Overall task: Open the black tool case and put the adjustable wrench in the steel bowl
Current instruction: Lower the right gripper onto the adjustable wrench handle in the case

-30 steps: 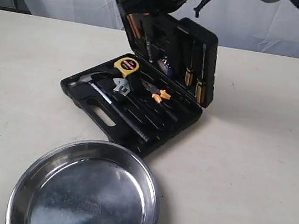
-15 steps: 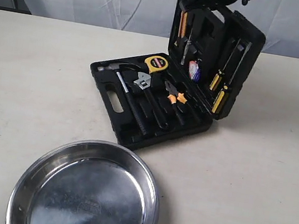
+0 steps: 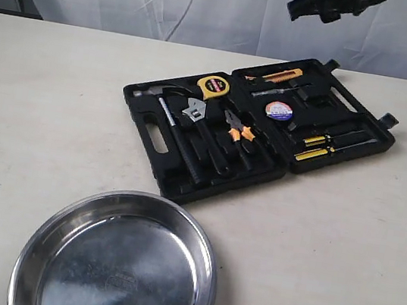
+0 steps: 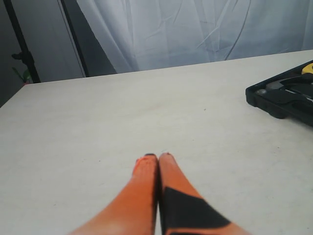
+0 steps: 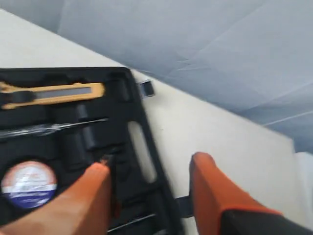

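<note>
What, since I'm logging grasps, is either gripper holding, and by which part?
Nothing. The left gripper is shut and empty; the right gripper is open above the case; the wrench lies in the case.

You can come straight down on the case (image 3: 206,187): its lid (image 3: 366,138) lies flat on the tabletop (image 3: 43,98). The wrench (image 3: 196,113) is hemmed in, with the hammer (image 3: 172,129) on 1 side, the pliers (image 3: 239,131) on the other and the tape measure (image 3: 213,86) by its head. Left of the case the tabletop is bare. The bowl (image 3: 41,236) sits just in front.
</note>
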Controlling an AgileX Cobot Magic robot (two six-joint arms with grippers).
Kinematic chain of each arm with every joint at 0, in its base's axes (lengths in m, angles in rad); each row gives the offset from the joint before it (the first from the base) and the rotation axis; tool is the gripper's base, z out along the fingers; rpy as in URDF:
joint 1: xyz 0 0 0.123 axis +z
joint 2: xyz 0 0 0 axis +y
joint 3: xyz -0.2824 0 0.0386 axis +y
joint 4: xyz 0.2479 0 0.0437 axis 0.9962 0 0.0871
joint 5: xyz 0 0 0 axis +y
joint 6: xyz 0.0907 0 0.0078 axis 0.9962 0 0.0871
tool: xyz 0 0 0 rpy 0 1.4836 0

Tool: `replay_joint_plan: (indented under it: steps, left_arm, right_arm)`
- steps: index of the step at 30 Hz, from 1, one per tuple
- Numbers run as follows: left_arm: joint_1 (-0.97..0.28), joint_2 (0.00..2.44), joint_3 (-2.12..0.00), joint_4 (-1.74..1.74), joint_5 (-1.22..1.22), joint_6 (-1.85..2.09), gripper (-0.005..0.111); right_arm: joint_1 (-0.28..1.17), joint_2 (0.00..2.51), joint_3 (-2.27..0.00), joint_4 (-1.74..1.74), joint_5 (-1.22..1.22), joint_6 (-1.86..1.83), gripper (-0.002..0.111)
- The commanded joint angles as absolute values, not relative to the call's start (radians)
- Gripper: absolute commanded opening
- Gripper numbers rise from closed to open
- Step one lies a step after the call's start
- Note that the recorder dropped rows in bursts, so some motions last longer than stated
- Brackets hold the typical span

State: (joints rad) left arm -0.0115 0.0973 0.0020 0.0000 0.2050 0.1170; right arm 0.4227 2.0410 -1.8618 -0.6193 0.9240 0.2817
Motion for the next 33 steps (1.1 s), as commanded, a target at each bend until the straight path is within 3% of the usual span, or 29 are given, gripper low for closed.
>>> replay_joint_plan:
  steps: [1, 2, 5, 9, 12, 21, 26, 29, 33]
  left_arm:
    - [-0.02, 0.093, 0.0, 0.0, 0.195, 0.112, 0.0]
    - [-0.02, 0.093, 0.0, 0.0, 0.195, 0.112, 0.0]
    - [-0.02, 0.093, 0.0, 0.0, 0.195, 0.112, 0.0]
    - [-0.02, 0.093, 0.0, 0.0, 0.195, 0.112, 0.0]
    - [-0.02, 0.093, 0.0, 0.0, 0.195, 0.112, 0.0]
    - [-0.02, 0.093, 0.0, 0.0, 0.195, 0.112, 0.0]
    - [-0.02, 0.093, 0.0, 0.0, 0.195, 0.112, 0.0]
    - [-0.02, 0.093, 0.0, 0.0, 0.195, 0.112, 0.0]
    - [-0.02, 0.093, 0.0, 0.0, 0.195, 0.112, 0.0]
  right_arm:
    - [0.419, 2.086, -1.857, -0.019, 0.862, -0.038, 0.031]
    - [0.419, 2.131, -1.857, 0.226, 0.845, -0.203, 0.02]
    - [0.419, 2.21, -1.859, 0.572, 0.82, -0.467, 0.002]
    - [0.419, 2.267, -1.859, 0.868, 0.997, -0.729, -0.001]
    - [0.419, 2.273, -1.859, 0.755, 1.221, -0.72, -0.001]
    - [0.419, 2.188, -1.834, 0.075, 1.221, -0.311, -0.001]
    - [0.419, 2.195, -1.834, 0.045, 0.963, -0.234, -0.001]
    - [0.431, 2.219, -1.834, 0.267, 0.887, -0.346, 0.006]
    - [0.455, 2.261, -1.834, 0.364, 0.869, -0.389, 0.032]
